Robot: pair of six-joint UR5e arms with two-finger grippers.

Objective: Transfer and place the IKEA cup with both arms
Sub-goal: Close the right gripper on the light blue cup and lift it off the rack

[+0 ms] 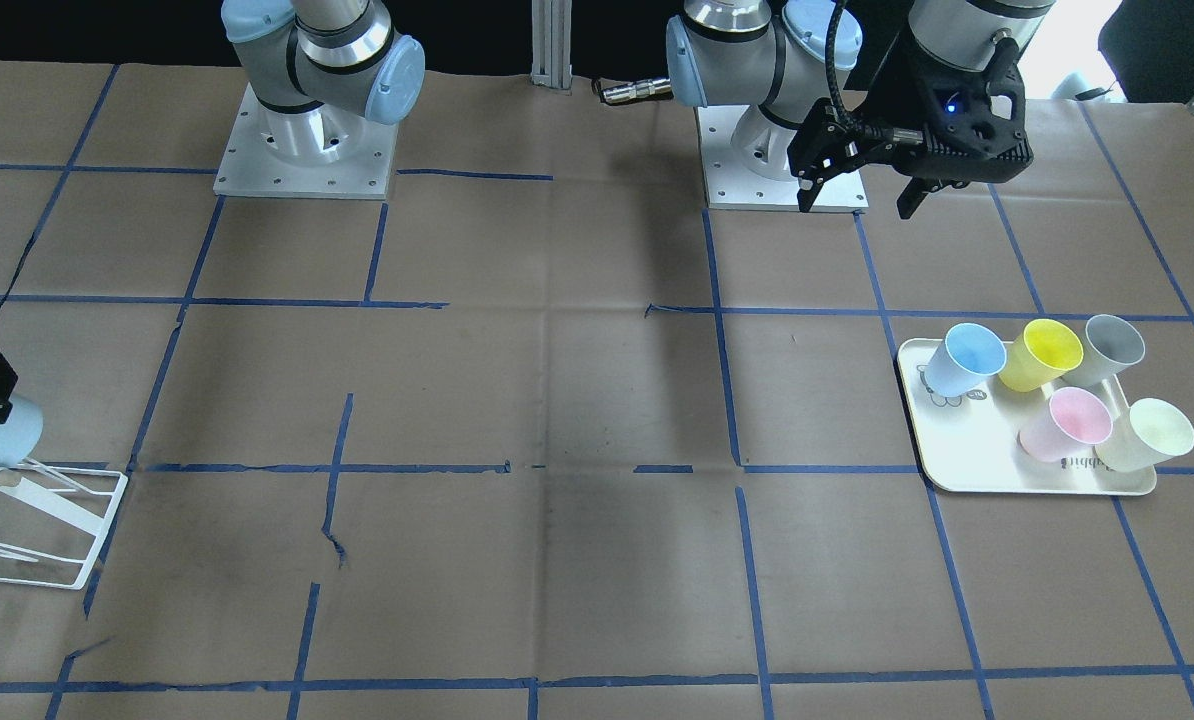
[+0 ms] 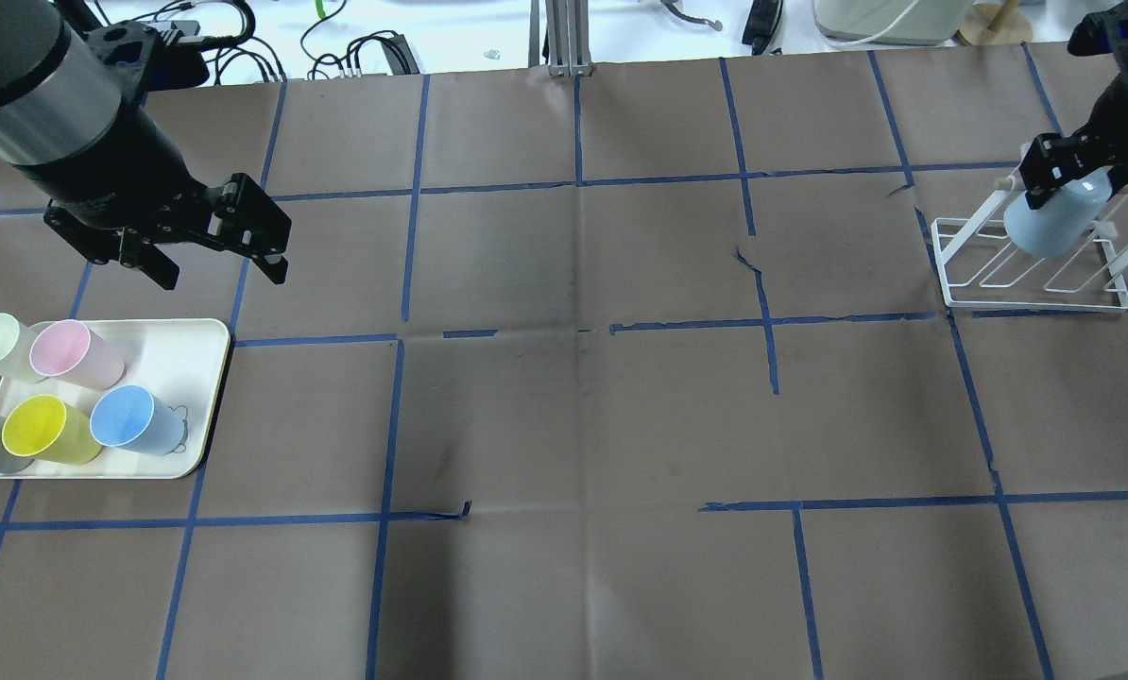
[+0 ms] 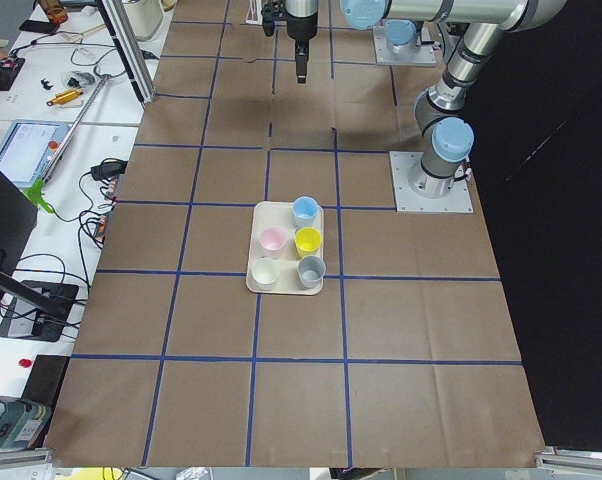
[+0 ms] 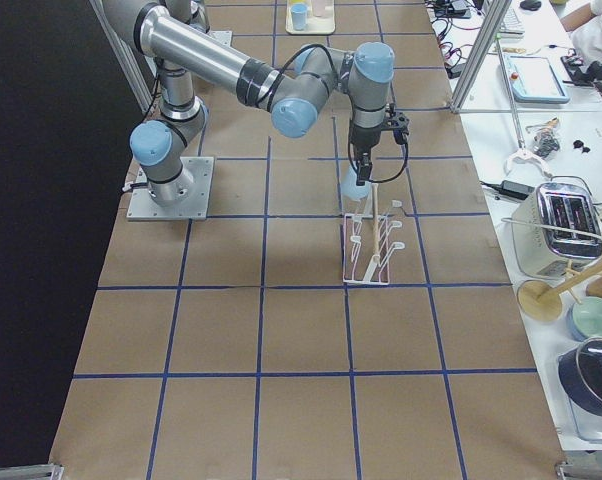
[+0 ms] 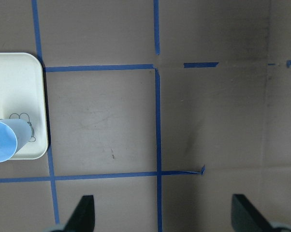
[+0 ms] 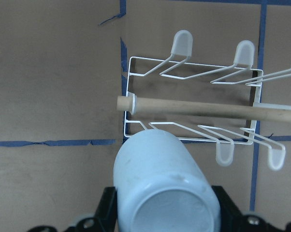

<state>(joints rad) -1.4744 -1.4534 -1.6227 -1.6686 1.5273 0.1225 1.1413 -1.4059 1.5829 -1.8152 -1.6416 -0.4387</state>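
Right gripper (image 2: 1067, 182) pinches the IKEA cup (image 6: 160, 179) at the wire rack (image 2: 961, 281); left gripper (image 2: 221, 274) is spread and empty near the tray (image 2: 196, 354).
The cup is tilted, base toward the wrist, by the capped prongs (image 6: 225, 155). Likely failures: the rim misses a prong or clips the wooden bar (image 6: 194, 109), so the cup topples on release; the light rack may also slide.

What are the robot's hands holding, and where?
The right end effector grips the IKEA cup by its sides; the left end effector holds nothing.
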